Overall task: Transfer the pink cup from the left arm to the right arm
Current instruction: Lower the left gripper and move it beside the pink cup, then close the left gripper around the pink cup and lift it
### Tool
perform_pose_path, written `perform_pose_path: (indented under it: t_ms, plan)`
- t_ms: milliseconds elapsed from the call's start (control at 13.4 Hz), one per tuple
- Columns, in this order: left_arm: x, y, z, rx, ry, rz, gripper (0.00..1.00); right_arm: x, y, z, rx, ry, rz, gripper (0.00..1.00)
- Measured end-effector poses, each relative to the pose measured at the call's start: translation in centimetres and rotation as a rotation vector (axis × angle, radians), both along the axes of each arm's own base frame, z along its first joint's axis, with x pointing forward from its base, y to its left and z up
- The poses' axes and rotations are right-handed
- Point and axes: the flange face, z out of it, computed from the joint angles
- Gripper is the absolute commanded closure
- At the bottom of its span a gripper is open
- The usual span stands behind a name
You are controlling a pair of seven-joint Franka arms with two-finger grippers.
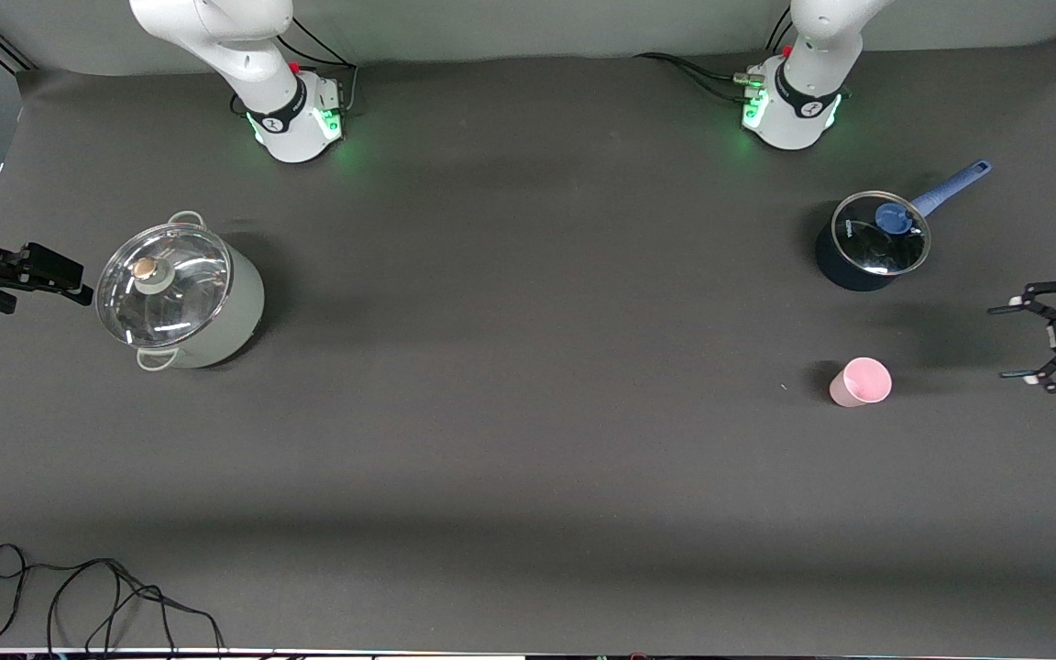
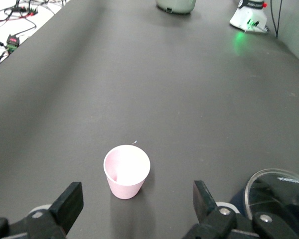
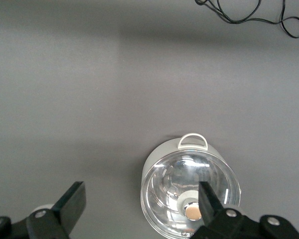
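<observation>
The pink cup (image 1: 861, 382) stands upright and empty on the dark table toward the left arm's end. My left gripper (image 1: 1005, 342) is open and empty, a short way from the cup toward the table's end, its fingers pointing at it. In the left wrist view the cup (image 2: 126, 172) stands just ahead of the open gripper (image 2: 136, 203), clear of both fingers. My right gripper (image 1: 70, 280) is open and empty over the right arm's end of the table. In the right wrist view this gripper (image 3: 140, 199) hangs above the table and part of a lidded pot.
A pale grey-green pot (image 1: 181, 295) with a glass lid stands toward the right arm's end; it also shows in the right wrist view (image 3: 189, 191). A dark blue saucepan (image 1: 872, 240) with a glass lid stands farther from the front camera than the cup. A black cable (image 1: 79, 596) lies near the front edge.
</observation>
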Motion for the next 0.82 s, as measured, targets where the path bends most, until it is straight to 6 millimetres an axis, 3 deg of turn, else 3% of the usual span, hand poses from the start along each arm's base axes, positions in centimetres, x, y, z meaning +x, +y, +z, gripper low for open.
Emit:
perform_pose_path:
  t_ms: [224,447,597,820]
  plan:
    - [-0.6,0.1,-8.1,-0.153,-0.068,-0.025,0.02,0.0,0.0,0.0,0.000,0.000,0.000,0.00]
    - [-1.6,-0.7,-14.7,-0.271,-0.129,-0.034,0.01,0.0,0.0,0.0,0.000,0.000,0.000,0.00]
    - [-2.2,-1.0,-17.5,-0.317,-0.157,-0.031,0.01,0.0,0.0,0.0,0.000,0.000,0.000,0.00]
    - [-2.7,-1.7,-20.1,-0.365,-0.184,-0.021,0.01,0.0,0.0,0.0,0.000,0.000,0.000,0.00]
